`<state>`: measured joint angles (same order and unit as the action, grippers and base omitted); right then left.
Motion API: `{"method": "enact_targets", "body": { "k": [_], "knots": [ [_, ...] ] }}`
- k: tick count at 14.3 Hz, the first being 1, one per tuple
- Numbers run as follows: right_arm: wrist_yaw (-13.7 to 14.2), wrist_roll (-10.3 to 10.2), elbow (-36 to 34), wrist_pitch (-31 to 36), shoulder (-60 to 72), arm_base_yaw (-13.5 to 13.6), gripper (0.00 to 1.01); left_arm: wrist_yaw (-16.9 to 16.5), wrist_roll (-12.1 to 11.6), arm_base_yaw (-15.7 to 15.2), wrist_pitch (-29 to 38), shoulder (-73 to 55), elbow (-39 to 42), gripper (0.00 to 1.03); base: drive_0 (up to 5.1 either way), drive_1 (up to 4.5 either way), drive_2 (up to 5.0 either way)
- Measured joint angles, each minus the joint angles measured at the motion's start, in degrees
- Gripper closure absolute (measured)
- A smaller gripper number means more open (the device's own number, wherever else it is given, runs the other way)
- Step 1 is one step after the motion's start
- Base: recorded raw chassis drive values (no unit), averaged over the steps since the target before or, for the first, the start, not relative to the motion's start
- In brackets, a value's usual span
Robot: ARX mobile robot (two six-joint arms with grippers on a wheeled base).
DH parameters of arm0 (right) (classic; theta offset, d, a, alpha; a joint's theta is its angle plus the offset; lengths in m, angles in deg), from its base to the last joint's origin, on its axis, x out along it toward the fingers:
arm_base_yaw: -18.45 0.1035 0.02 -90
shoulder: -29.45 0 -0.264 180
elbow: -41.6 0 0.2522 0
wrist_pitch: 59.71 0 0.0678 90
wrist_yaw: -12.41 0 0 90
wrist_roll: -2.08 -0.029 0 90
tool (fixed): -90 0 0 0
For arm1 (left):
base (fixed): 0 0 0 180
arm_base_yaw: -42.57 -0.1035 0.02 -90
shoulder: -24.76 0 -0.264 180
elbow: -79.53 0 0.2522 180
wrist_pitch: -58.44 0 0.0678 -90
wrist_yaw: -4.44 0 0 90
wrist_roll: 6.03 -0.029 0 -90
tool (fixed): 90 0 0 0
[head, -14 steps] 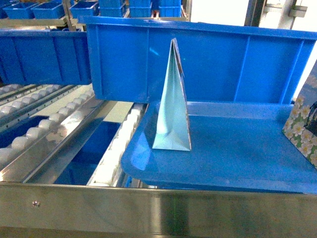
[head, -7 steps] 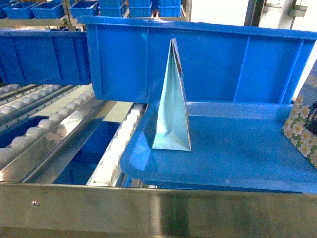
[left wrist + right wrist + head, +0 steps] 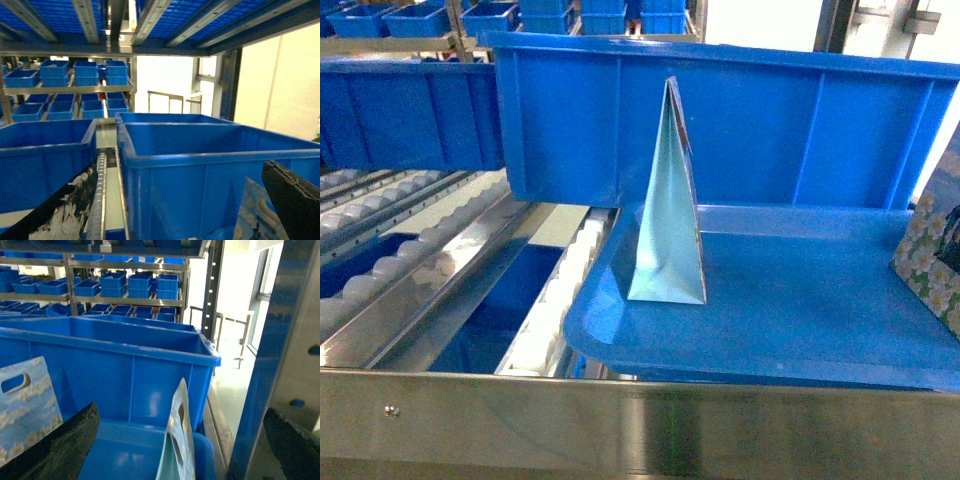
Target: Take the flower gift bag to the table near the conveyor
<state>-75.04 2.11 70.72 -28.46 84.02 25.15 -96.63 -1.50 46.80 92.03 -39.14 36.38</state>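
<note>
Standing upright on a blue tray: one flower gift bag, seen edge-on in the head view, pale blue side, narrowing to the top. Behind it, a large blue bin. A second flowered bag sits at the tray's right edge. Left: conveyor of white rollers in steel rails. Left hand and right hand: fingers set wide apart, holding nothing. Blue bins on shelving beyond.

Glossy blue plastic tray and smooth plastic bin; pale blue paper bag, faintly creased; brushed steel rail; white plastic rollers of the conveyor.
</note>
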Motion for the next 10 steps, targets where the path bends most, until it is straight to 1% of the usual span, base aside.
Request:
{"method": "enact_targets", "body": {
  "k": [1,2,3,4,5,7,9,10],
  "knots": [
    [0.02,0.0,2.47,1.92,3.5,0.07,0.03,0.5,-0.68,3.37,-0.35,-3.96,-4.26,0.05,0.0,0.0,0.0],
    [1.4,0.0,5.05,2.6,6.67,0.42,0.03,1.75,-2.47,7.02,-1.95,-7.02,-8.0,0.05,0.0,0.0,0.0],
    [1.97,0.02,5.95,2.16,7.58,0.55,0.03,1.81,-3.58,8.81,-2.29,-8.07,-8.98,0.05,0.0,0.0,0.0],
    [2.05,0.02,5.95,2.08,7.58,0.63,0.03,1.84,-4.11,9.07,-2.54,-8.11,-8.83,0.05,0.0,0.0,0.0],
    [2.21,0.02,5.95,2.16,7.45,0.74,0.03,2.12,-4.59,8.59,-2.27,-8.02,-8.83,0.05,0.0,0.0,0.0],
    [1.75,0.11,6.05,2.56,8.57,0.79,0.03,2.25,-4.81,8.52,-2.34,-7.96,-8.83,0.05,0.0,0.0,0.0],
    [1.57,1.11,7.34,3.65,11.47,0.85,0.03,2.25,-4.9,8.52,-2.32,-7.96,-8.83,0.05,0.0,0.0,0.0],
    [1.44,1.14,8.72,4.09,13.14,0.79,0.03,2.25,-4.96,8.52,-2.32,-7.96,-8.83,0.05,0.0,0.0,0.0]
  ]
}}
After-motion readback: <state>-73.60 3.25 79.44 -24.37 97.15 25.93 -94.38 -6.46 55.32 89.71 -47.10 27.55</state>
